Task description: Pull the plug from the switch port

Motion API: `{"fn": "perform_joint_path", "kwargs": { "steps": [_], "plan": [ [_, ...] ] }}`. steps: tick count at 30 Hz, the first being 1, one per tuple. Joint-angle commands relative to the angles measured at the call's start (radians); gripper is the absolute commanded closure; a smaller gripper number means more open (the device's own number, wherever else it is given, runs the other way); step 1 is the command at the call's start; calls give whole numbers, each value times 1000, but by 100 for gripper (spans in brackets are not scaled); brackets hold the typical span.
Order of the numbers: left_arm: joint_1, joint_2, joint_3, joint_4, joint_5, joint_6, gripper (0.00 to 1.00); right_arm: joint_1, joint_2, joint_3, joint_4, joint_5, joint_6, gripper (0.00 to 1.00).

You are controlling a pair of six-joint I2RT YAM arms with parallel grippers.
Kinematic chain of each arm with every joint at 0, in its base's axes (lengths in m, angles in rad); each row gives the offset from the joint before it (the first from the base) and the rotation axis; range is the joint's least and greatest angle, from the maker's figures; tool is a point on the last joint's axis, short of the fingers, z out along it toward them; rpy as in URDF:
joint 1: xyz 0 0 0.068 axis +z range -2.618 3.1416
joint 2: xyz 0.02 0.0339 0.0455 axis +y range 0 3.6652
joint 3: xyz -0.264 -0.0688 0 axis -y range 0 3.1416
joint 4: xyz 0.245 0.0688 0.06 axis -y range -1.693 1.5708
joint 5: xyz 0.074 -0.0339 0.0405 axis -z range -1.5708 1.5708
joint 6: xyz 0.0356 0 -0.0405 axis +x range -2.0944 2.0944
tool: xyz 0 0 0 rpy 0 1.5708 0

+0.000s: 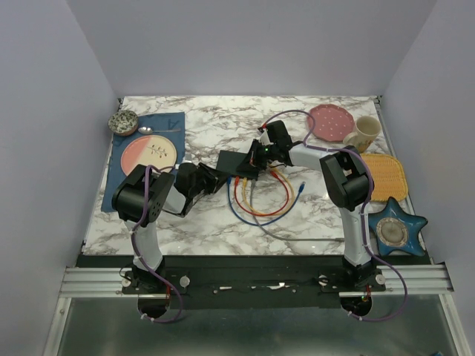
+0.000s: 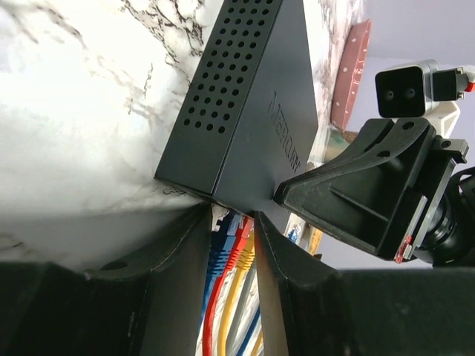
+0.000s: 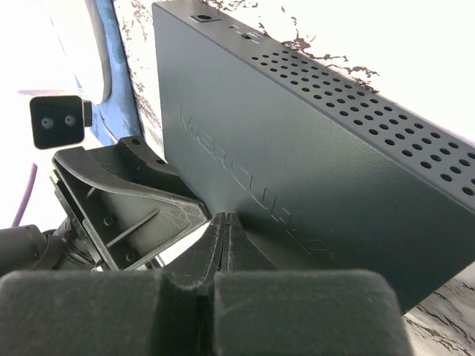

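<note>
The black switch lies flat mid-table, its vented side and lettered top showing in the wrist views. Blue, red and yellow plugs sit side by side in its near edge. My left gripper is part open at the blue plug, with the red and yellow ones beyond it. My right gripper is shut with nothing in it, tips pressed down on the switch top. Which port each plug sits in is hidden.
Blue, red and yellow cables loop toward the near edge, with a loose blue plug end. A plate on a blue mat, a bowl, a pink plate, a mug, a yellow mat and a star dish ring the sides.
</note>
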Motion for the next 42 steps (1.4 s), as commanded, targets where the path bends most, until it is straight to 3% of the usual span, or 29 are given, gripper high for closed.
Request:
{"fn": "perform_joint_path", "kwargs": {
  "steps": [1, 9, 27, 40, 42],
  "plan": [
    [-10, 20, -43, 14, 14, 27, 57, -3, 41, -19, -34, 40, -17, 99],
    [-10, 36, -48, 25, 14, 19, 55, -3, 44, -19, -33, 40, -14, 99],
    [-22, 33, 50, -157, -35, -4, 62, -3, 44, -24, -28, 37, -12, 99],
    [-28, 66, 12, -81, -24, -17, 98, -3, 35, -35, -25, 42, -12, 99],
    [-27, 72, -3, -56, -23, -21, 100, -3, 21, -42, -25, 66, -20, 99]
  ]
}}
